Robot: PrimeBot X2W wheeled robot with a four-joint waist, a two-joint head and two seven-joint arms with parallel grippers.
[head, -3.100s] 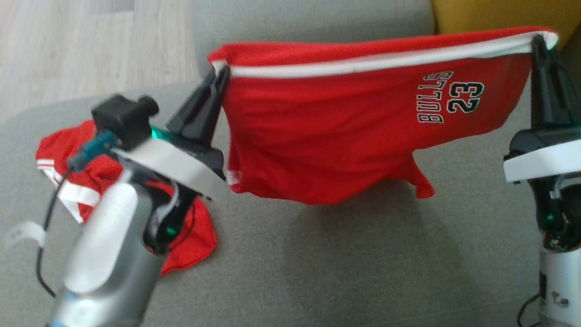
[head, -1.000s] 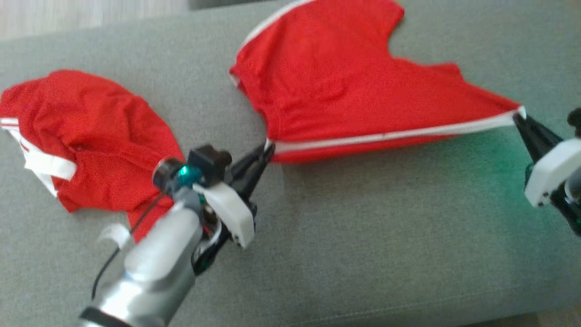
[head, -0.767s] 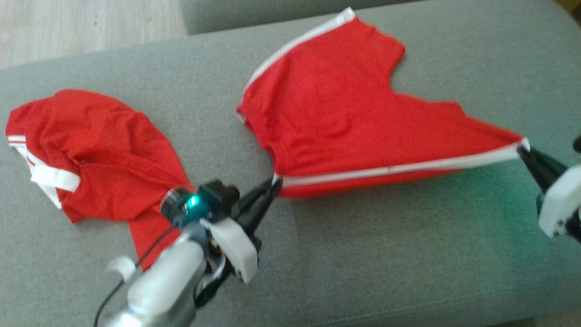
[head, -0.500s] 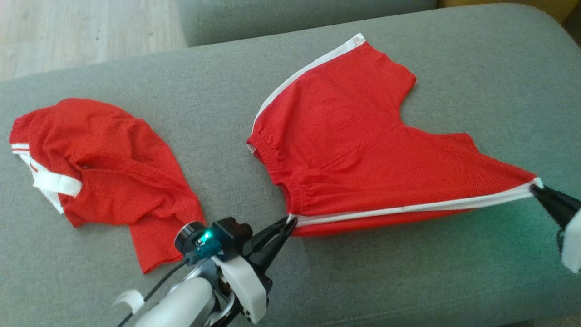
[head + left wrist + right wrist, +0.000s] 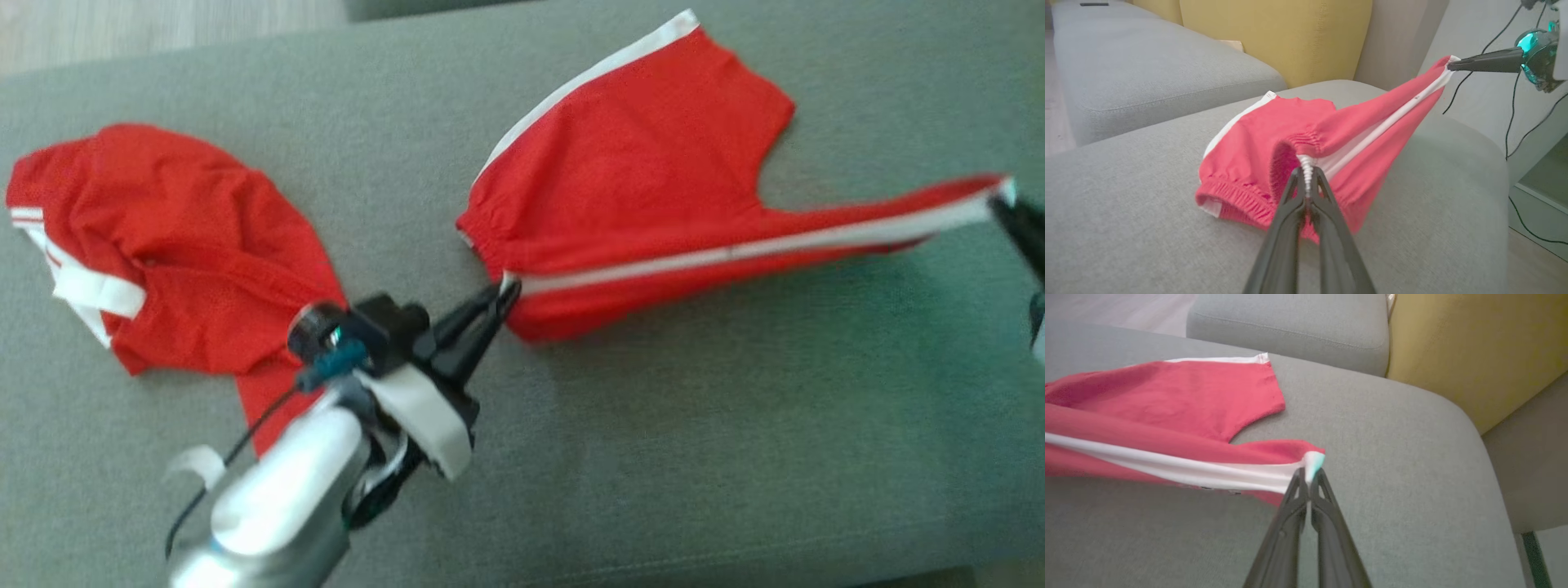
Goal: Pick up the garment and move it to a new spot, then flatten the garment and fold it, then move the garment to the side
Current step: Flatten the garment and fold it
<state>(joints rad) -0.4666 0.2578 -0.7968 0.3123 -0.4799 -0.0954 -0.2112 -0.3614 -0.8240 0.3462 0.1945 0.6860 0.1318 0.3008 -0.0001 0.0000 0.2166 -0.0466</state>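
Shorts (image 5: 645,188) stretched taut over grey sofa cushion (image 5: 653,457).
Left hand (image 5: 502,294) clamped on waistband (image 5: 1233,190) at white stripe (image 5: 735,251), right hand (image 5: 1308,473) clamped on stripe's hem end; far leg flat on cushion.

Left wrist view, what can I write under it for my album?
Left gripper and right gripper pinch the ends of the red shorts' white stripe above the grey sofa.

So the shorts (image 5: 645,188) lie partly on the couch cushion (image 5: 653,457). Second garment (image 5: 180,245) is off to their left, left gripper (image 5: 502,294) at their near-left corner, right gripper (image 5: 1000,208) at their right tip.
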